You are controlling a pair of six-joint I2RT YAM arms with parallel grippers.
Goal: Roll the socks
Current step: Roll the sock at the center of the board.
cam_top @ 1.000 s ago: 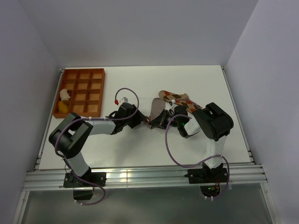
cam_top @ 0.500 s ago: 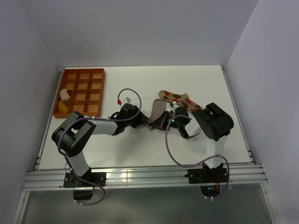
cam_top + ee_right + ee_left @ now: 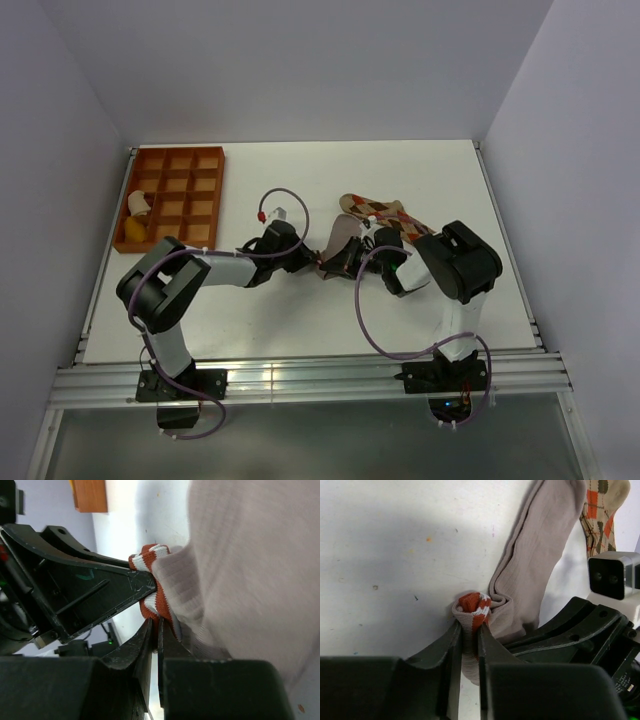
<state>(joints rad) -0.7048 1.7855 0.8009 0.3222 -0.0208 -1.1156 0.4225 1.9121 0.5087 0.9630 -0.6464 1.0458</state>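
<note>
The grey-brown sock (image 3: 337,240) lies mid-table, its red-and-white striped cuff (image 3: 475,607) bunched between the two grippers. My left gripper (image 3: 469,630) is shut on the cuff, which also shows in the right wrist view (image 3: 155,587). My right gripper (image 3: 155,627) is shut on the same cuff from the other side. In the top view my left gripper (image 3: 310,262) and my right gripper (image 3: 338,262) meet at the sock's near end. The tan argyle sock (image 3: 382,212) lies flat just behind it and also shows in the left wrist view (image 3: 602,510).
An orange compartment tray (image 3: 180,195) sits at the far left, with a white piece (image 3: 138,203) and a yellow piece (image 3: 133,231) in its left cells. The table's (image 3: 300,320) side rails run left and right.
My left gripper has crept a little to the right toward the sock. The grey-brown sock's near end has bunched up more tightly. The right arm has barely moved.
</note>
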